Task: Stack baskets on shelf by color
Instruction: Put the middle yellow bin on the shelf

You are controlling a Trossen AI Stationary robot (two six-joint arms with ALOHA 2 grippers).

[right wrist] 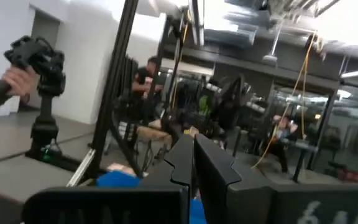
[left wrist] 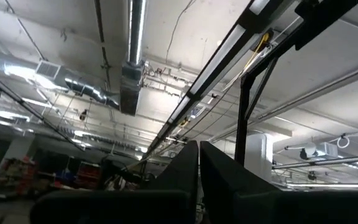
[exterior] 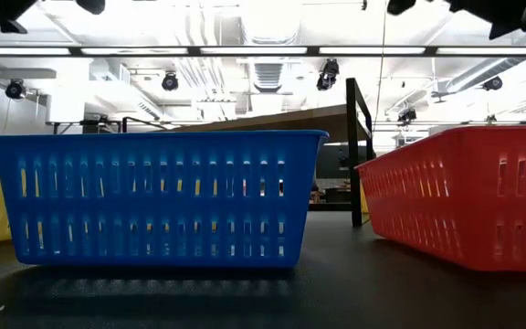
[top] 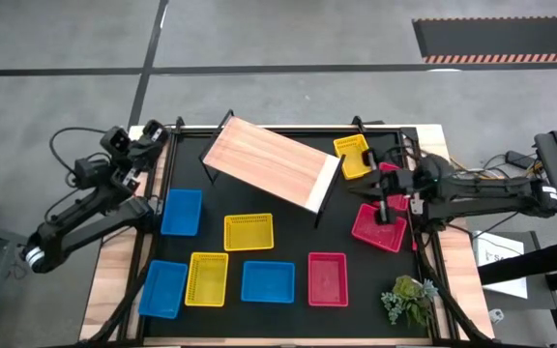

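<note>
The shelf [top: 269, 164], a light wooden plank on black legs, stands askew at the table's far middle. Baskets rest on the black table top: blue ones [top: 182, 211] [top: 162, 288] [top: 268, 281], yellow ones [top: 249, 231] [top: 207, 278] [top: 353, 155], and red ones [top: 328, 278] [top: 379, 230], with a third red one [top: 392, 177] partly under the right arm. In the low view a blue basket [exterior: 158, 196] and a red one [exterior: 468, 192] stand close. My left gripper [top: 155, 133] [left wrist: 199, 168] is shut, raised at the far left corner. My right gripper [top: 381, 208] [right wrist: 191, 158] is shut, in the air above the red basket at the right.
A green plant bundle [top: 409, 298] lies at the table's near right corner. Black frame posts [right wrist: 114, 93] rise beside the table. In the right wrist view a person's hand [right wrist: 17, 78] holds a black device, and other people stand in the room behind.
</note>
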